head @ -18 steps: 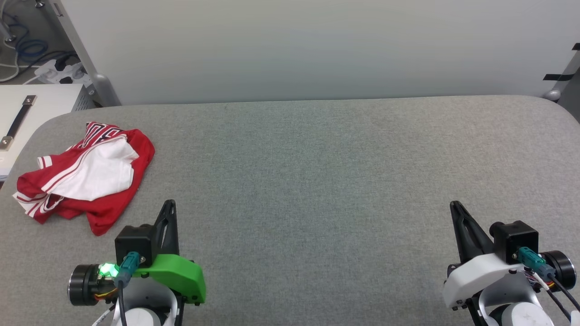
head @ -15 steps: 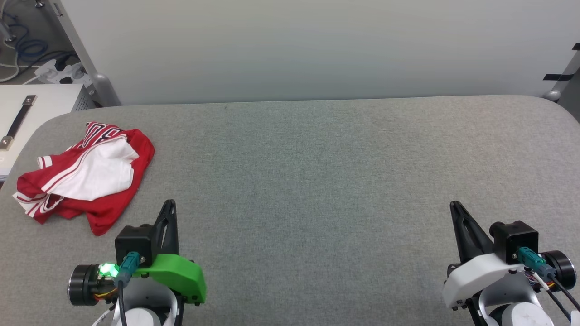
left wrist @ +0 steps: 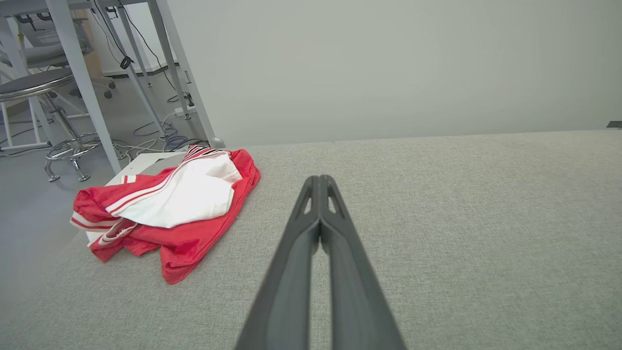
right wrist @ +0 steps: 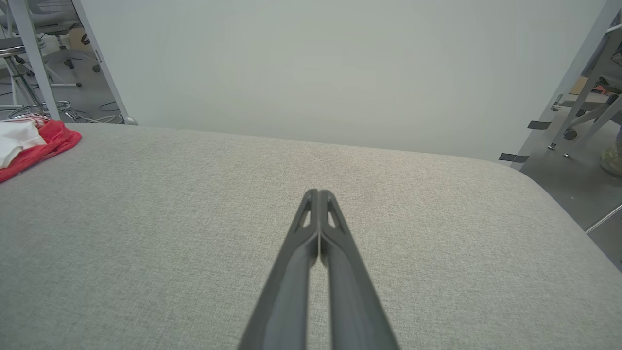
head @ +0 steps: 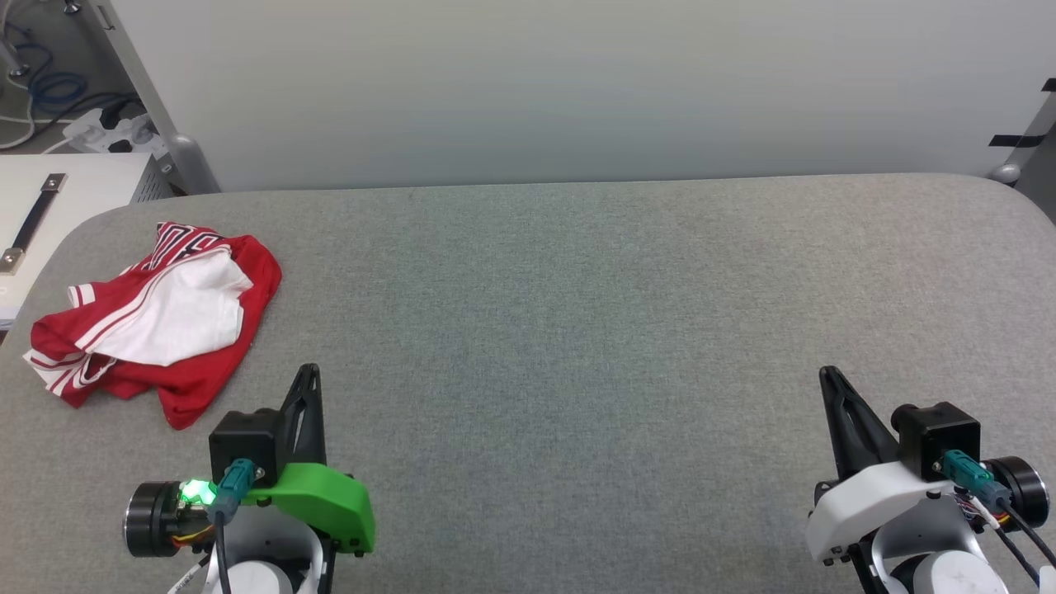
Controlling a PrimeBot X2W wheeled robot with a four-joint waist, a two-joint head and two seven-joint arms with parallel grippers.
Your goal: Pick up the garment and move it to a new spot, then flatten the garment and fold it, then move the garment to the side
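Note:
The garment point(head: 157, 322) lies crumpled at the table's far left, red with a white sleeve on top and striped trim at its edges; it also lies left of the fingers in the left wrist view point(left wrist: 175, 209) and at the left edge of the right wrist view point(right wrist: 34, 143). My left gripper point(head: 308, 373) point(left wrist: 319, 181) rests shut near the front edge, just right of the garment's lower hem and apart from it. My right gripper point(head: 827, 375) point(right wrist: 318, 194) is shut at the front right, far from the garment. Both hold nothing.
The grey felt table point(head: 577, 330) has rounded corners and a pale wall behind it. A white cabinet point(head: 49, 214) stands off the left edge, with cables and metal frame legs point(left wrist: 82, 82) and a stool point(left wrist: 53, 97) beyond. More frame legs point(right wrist: 578, 87) stand off the right side.

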